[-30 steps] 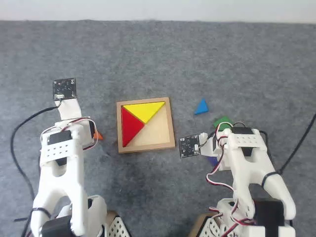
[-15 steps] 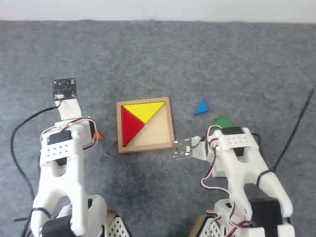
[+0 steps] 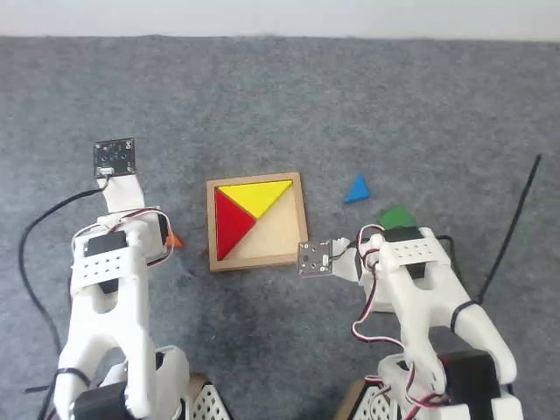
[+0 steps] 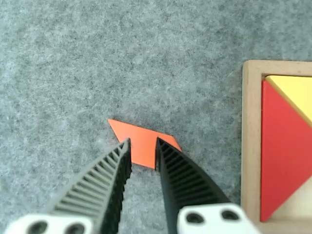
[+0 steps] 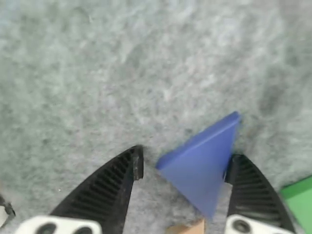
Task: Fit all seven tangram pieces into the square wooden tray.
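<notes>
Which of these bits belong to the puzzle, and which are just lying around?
Job: wooden tray, yellow triangle, red triangle, orange piece, light blue triangle, green piece, dark blue triangle.
Just there: grey mat, black cable.

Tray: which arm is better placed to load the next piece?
Right, probably: the dark blue triangle sits inside the right end effector, near the tray. The left end effector only hovers over the orange piece.

Under me a grey felt mat [image 3: 262, 96] covers nearly the whole frame; a pale strip [image 3: 280, 17] runs along the top edge.
</notes>
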Available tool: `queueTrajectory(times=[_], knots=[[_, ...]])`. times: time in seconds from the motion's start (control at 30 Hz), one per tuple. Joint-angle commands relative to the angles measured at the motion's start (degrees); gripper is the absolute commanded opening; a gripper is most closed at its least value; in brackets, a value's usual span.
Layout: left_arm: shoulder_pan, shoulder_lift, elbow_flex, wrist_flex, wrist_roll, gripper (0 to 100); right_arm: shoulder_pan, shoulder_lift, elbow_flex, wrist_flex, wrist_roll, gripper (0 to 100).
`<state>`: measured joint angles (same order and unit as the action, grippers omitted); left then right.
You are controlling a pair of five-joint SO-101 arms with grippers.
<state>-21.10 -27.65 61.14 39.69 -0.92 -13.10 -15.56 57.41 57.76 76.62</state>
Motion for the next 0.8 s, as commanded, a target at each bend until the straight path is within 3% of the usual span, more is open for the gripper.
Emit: queueTrajectory(times=[0.0, 0.13, 0.3, 0.53, 0.77], knots=[[0.44, -2.02, -0.57, 0.09, -0.53, 8, 0.66, 0.75, -1.23, -2.07, -0.26, 27.3], [0.44, -2.02, -0.57, 0.09, -0.53, 8, 0.66, 0.75, -1.23, -3.38, -0.26, 26.4], [0.44, -2.02, -0.57, 0.09, -0.53, 8, 0.66, 0.75, -1.23, -3.65, -0.26, 13.6], [0.44, -2.02, -0.57, 0.09, -0.53, 8, 0.66, 0.75, -1.23, -4.79, -0.26, 14.3], [0.44, -1.93, -0.57, 0.09, -0.53, 8, 0.66, 0.75, -1.23, -4.44, -0.53, 8.4]])
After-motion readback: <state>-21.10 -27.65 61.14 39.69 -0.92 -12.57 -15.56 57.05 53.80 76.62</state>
